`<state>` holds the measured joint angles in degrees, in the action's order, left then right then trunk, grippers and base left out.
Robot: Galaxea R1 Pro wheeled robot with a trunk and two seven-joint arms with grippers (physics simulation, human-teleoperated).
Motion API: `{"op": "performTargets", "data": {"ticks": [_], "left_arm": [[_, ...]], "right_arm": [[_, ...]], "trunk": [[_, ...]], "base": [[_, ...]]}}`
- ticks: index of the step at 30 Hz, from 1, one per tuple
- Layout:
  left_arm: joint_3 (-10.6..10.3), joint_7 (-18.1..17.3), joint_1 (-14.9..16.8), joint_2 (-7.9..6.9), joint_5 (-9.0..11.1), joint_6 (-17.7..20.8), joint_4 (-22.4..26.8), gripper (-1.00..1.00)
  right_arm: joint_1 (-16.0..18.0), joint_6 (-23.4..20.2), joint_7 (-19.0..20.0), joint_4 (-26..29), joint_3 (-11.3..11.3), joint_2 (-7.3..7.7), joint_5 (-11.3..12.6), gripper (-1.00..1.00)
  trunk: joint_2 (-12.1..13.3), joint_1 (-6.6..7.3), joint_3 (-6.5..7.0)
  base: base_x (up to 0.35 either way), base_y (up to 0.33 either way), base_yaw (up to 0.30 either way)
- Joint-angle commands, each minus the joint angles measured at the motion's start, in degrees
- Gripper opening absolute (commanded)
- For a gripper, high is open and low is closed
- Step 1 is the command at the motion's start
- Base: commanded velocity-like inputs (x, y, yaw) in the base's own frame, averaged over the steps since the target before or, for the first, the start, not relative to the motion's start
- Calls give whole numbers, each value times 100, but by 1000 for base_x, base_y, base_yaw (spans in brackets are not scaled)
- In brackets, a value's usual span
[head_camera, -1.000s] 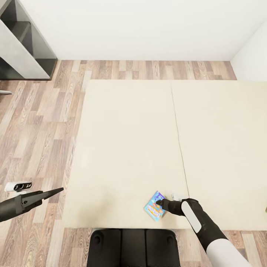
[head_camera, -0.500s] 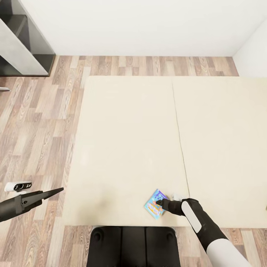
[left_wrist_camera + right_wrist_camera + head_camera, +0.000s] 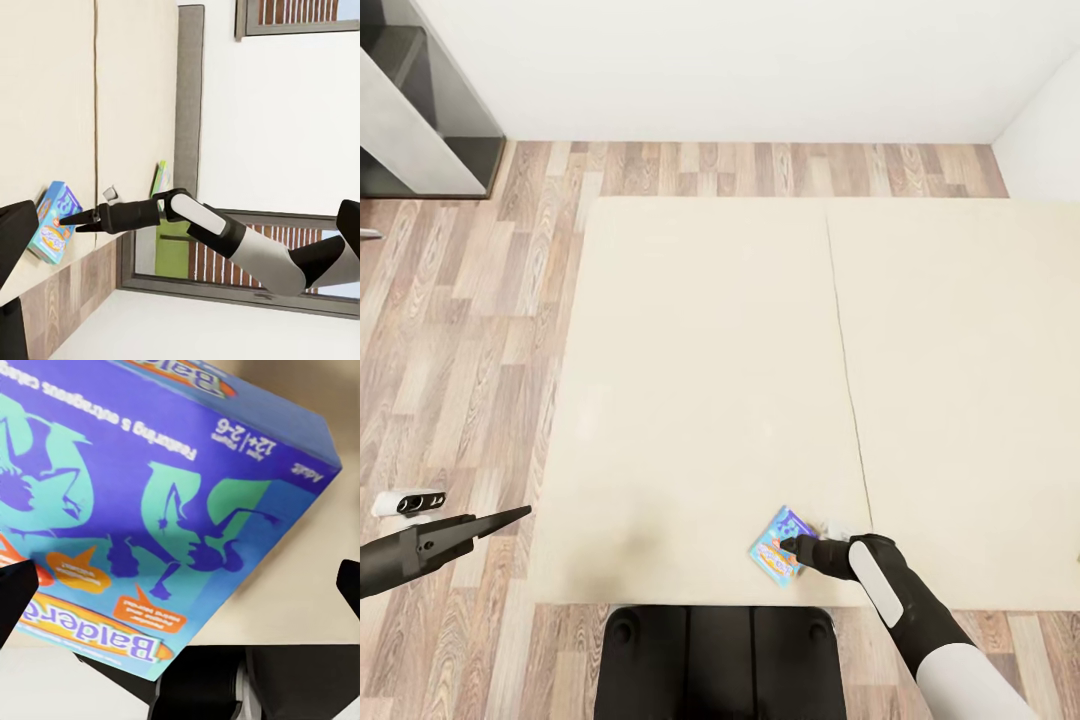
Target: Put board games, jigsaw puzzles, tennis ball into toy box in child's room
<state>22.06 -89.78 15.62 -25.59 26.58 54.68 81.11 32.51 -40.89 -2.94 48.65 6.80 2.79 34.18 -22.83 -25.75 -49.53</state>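
The board game (image 3: 780, 543) lies on the bed (image 3: 710, 380) near its front edge, just left of the mattress seam, directly ahead of the right gripper (image 3: 792, 546) at its fingertips. The left gripper (image 3: 510, 518) hangs over the floor (image 3: 470, 330), well to the game's left, beside the bed.

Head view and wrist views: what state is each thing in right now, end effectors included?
Blue board game: on the bed near its front edge, looks tilted, not gripped.
Right end effector: open, tips at the blue board game.
Left end effector: open, empty, over the floor beside the bed.
Green-yellow board game: at the bed's right side, looks propped on edge.
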Motion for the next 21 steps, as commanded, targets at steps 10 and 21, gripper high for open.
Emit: {"op": "performTargets", "data": {"ticks": [10,21], "left_arm": [[0,-22,-6,-7,-4,61,2,100],[0,-22,-7,-3,-4,61,2,100]], "right_arm": [[1,-8,28,34,23,-3,36,100],[1,3,209,40,23,-6,30,100]], "trunk": [[-9,-3,-12],[-9,-3,-12]], "base": [[0,0,0],[0,0,0]]}}
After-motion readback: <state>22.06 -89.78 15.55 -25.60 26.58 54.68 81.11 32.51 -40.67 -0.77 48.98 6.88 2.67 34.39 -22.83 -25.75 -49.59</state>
